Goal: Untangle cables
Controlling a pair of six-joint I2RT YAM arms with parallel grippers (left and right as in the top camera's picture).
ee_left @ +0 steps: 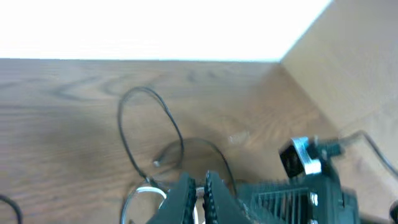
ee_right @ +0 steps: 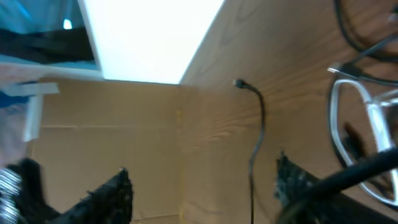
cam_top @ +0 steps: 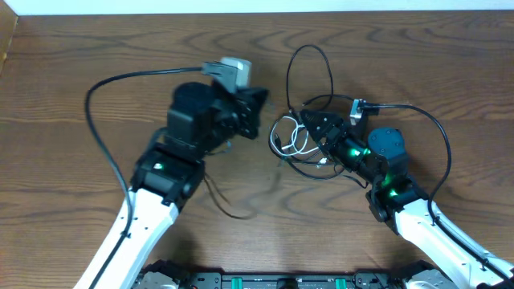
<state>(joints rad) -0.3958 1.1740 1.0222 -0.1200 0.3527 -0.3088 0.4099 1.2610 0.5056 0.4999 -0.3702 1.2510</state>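
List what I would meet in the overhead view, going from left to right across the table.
thick arm cable → left gripper → white cable → right wrist camera. The thin black cable overlaps the white one, so I leave it out.

cables (cam_top: pixel 295 141) on table (cam_top: pixel 64 56), right of left gripper (cam_top: pixel 259 112)

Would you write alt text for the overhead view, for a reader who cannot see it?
On a wooden table, the right gripper is at a tangle of a black cable and a white cable near the centre. The left gripper sits just left of the tangle, and one black loop runs toward the far edge.
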